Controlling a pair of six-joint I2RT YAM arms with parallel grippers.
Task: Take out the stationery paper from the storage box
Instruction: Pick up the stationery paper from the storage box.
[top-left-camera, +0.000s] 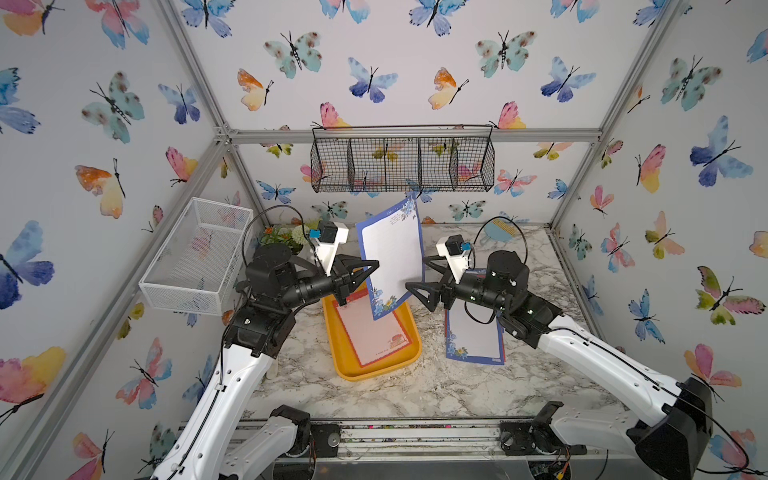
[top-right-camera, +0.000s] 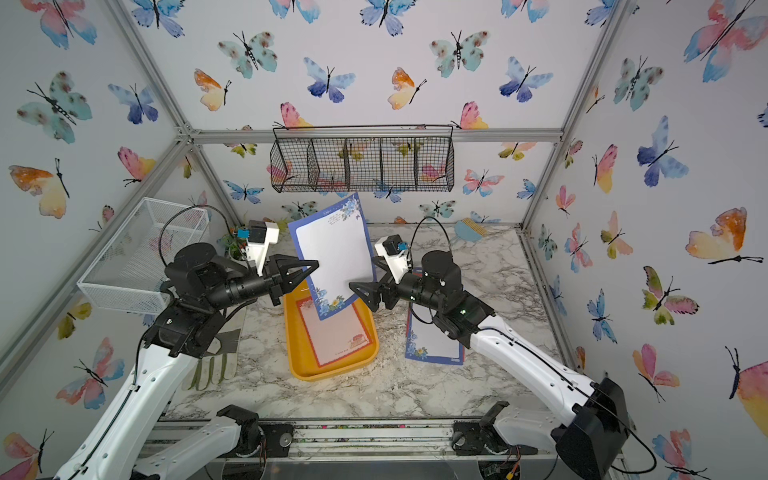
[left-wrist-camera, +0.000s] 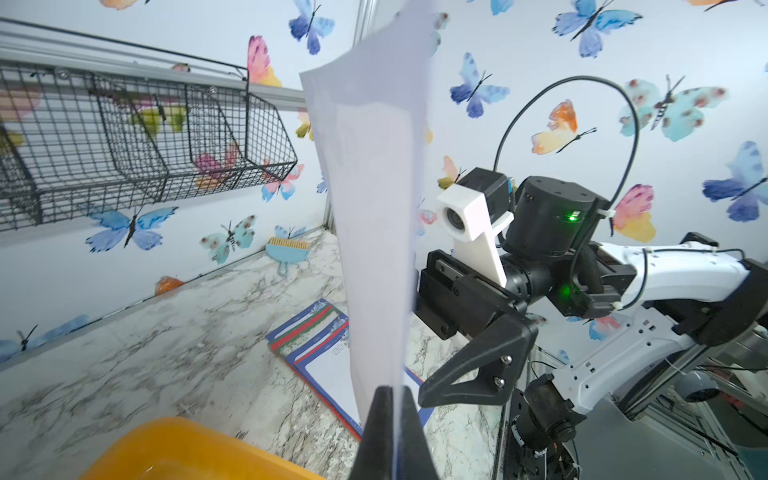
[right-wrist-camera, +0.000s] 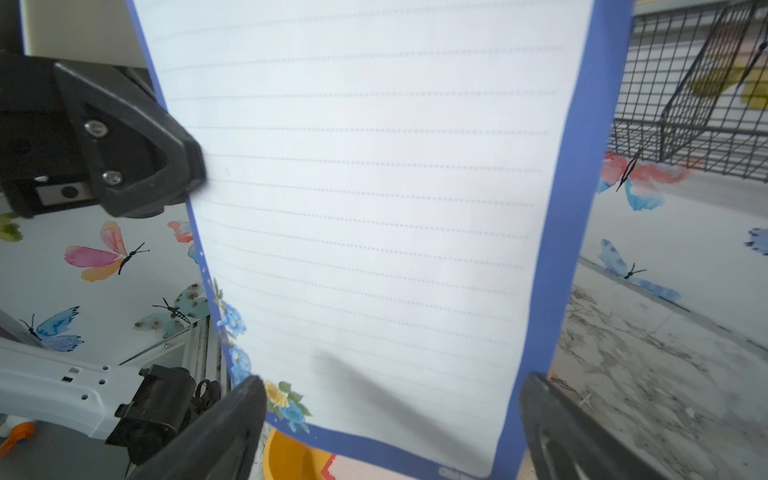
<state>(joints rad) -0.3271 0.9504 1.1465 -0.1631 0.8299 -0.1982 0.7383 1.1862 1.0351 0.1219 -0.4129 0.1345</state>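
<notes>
Above the storage box, the left gripper pinches the upright blue-floral sheet by one long edge; the right gripper, jaws wide, stands beside the opposite edge.

The raised blue-bordered sheet hides the 12 o'clock end of the storage box and of its red-bordered sheet. The right arm covers the 12 o'clock end of the counter pile.

Both arms reach inward from the near edge with elbows raised and wrists roughly level, so the grippers face each other. Left gripper: jaws closed on the edge of the upright sheet. Right gripper: jaws spread wide about the opposite edge, not clamping.
</notes>
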